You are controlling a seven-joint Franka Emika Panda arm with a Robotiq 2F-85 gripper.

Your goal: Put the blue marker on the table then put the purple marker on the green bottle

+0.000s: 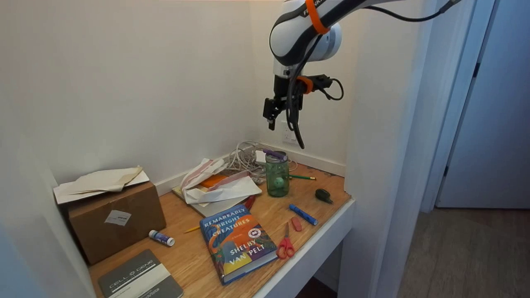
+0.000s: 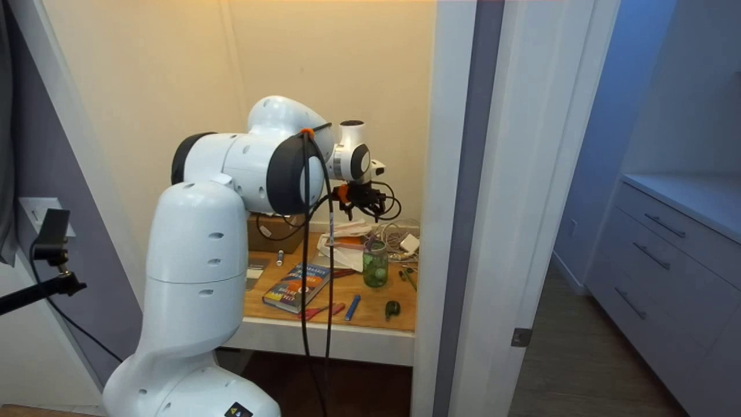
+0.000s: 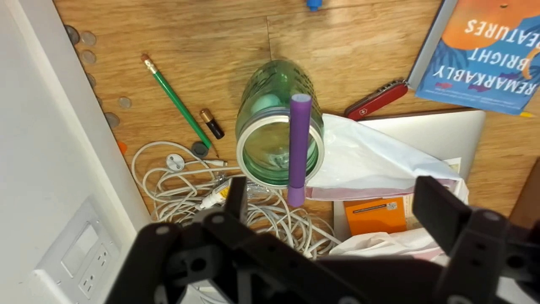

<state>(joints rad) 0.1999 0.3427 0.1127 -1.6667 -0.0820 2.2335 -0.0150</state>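
The blue marker [image 1: 303, 214] lies on the wooden table [image 1: 182, 215] near its front edge; it also shows in an exterior view [image 2: 352, 307]. Only its tip shows at the top of the wrist view [image 3: 314, 4]. The green bottle [image 1: 277, 182] stands upright, open-topped; it also shows in an exterior view [image 2: 375, 269] and the wrist view [image 3: 257, 97]. The purple marker [image 3: 299, 143] rests across the bottle's rim, its lighter end overhanging; it also shows in an exterior view [image 1: 275, 154]. My gripper [image 3: 331, 190] is open and empty, above the bottle and apart from it.
Tangled white cables [image 3: 291, 223] and a white-and-pink bag [image 3: 371, 156] lie beside the bottle. A book [image 1: 240, 244], red scissors [image 1: 285, 246], a pink eraser [image 1: 296, 224], a green pencil [image 3: 177, 101] and a cardboard box [image 1: 118, 223] are on the table. Walls enclose the table's back corner.
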